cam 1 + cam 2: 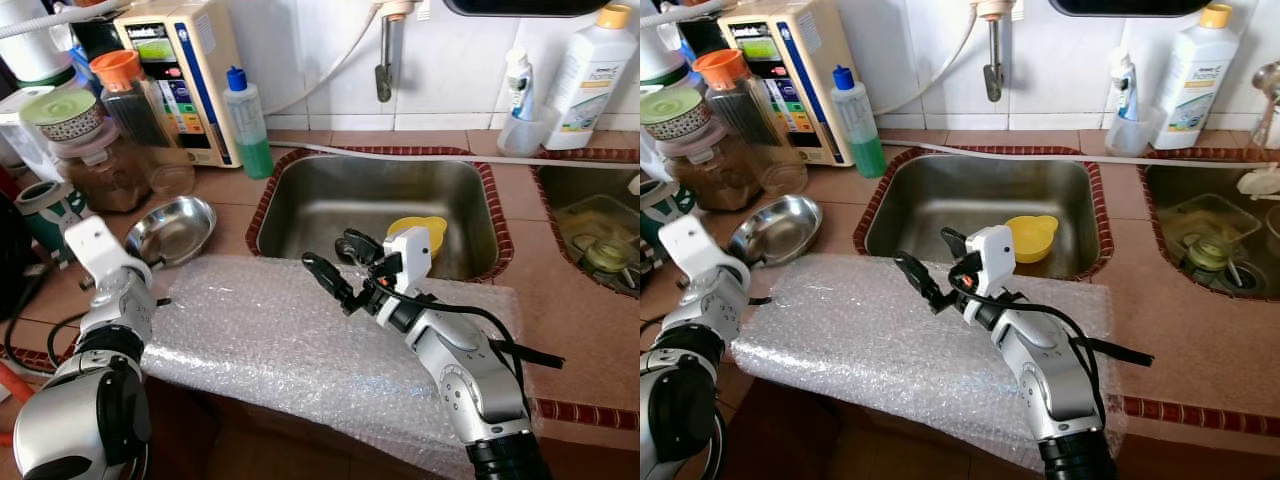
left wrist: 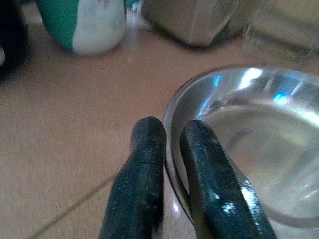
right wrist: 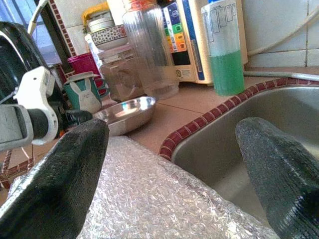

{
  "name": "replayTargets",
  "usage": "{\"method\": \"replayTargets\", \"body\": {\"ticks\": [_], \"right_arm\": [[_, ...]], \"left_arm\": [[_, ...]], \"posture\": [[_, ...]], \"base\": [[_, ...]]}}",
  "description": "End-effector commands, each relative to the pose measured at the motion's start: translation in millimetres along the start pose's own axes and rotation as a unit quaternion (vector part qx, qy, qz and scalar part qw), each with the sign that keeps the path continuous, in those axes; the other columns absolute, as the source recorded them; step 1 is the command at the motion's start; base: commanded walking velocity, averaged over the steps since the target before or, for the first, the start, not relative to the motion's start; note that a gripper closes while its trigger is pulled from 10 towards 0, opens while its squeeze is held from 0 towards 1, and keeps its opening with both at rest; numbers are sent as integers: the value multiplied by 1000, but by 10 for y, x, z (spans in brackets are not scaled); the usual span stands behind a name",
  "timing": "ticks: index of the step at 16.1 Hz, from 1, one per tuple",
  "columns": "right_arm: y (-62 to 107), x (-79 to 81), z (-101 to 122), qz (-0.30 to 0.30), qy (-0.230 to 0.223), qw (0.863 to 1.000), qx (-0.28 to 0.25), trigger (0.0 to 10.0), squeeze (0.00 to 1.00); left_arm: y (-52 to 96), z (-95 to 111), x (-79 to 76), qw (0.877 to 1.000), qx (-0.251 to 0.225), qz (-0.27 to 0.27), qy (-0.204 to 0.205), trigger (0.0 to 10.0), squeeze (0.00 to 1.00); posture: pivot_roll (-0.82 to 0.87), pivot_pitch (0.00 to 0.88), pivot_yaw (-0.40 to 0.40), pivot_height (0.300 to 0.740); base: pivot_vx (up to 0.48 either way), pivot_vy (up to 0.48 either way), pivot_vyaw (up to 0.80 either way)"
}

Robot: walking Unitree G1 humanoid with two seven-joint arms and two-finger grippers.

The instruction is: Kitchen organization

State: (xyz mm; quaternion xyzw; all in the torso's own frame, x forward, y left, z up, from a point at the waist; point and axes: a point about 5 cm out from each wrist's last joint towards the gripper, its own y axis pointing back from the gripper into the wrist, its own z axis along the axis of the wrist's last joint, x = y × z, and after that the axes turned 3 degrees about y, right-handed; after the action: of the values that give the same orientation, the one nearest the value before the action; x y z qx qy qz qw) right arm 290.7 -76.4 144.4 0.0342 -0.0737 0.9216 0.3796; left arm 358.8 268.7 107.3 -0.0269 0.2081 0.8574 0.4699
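Note:
A shallow steel bowl (image 1: 178,228) rests on the tiled counter, left of the sink (image 1: 300,200). My left gripper (image 2: 172,130) is shut on the bowl's near rim (image 2: 174,149), with one finger inside and one outside. A sheet of bubble wrap (image 1: 260,340) covers the counter's front edge. Above its far edge, just before the sink, my right gripper (image 1: 333,254) hovers open and holds nothing. A yellow cup (image 1: 420,232) lies in the sink basin.
Jars (image 1: 105,150), a water appliance (image 1: 185,70) and a bottle of green liquid (image 1: 247,120) crowd the back left. A green-and-white mug (image 1: 45,205) stands near the bowl. A second sink (image 1: 600,235) holding dishes lies right, with a white bottle (image 1: 590,75) behind.

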Motion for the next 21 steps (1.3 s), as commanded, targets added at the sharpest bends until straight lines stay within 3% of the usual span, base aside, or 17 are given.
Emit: {"method": "replayTargets", "body": {"ticks": [1,8,11,12,13,14,18,20,21], "right_arm": [[-41,22,28,7,5,1000,-4,10000,910],[-62,-6,40,4,9,1000,-5,10000,910],[-57,-20,49,1,11,1000,-6,10000,910],[-56,-22,48,0,11,1000,-6,10000,914],[-55,-22,48,0,11,1000,-6,10000,914],[-51,-29,52,-7,15,1000,-9,10000,914],[-29,-222,186,-85,31,995,-42,10000,922],[-27,-256,225,-99,37,993,-48,10000,918],[-27,-275,239,-112,42,992,-51,10000,918]], "left_arm": [[-7,71,30,1000,-20,4,-11,0,0],[18,69,-52,999,-29,-7,17,0,0],[58,228,-201,995,-85,-53,27,0,0],[80,288,-261,991,-106,-78,16,1529,1000],[85,303,-271,990,-111,-82,6,1529,1000],[125,368,-347,984,-133,-119,-14,10000,1000],[411,417,-564,946,-186,-247,-96,10000,1000],[517,344,-546,937,-197,-257,-131,10000,1000],[563,268,-507,939,-193,-244,-145,10000,1000]], "posture": [[-11,26,129,740],[-6,21,123,740],[-5,20,122,740],[-1,22,120,740],[2,23,120,740],[12,24,115,740],[37,28,104,740],[45,30,101,740],[46,29,101,740]], "base": [[0,0,0],[0,0,0],[0,0,0],[0,0,0],[0,0,0],[0,0,0],[0,0,0],[0,0,0],[0,0,0]]}}
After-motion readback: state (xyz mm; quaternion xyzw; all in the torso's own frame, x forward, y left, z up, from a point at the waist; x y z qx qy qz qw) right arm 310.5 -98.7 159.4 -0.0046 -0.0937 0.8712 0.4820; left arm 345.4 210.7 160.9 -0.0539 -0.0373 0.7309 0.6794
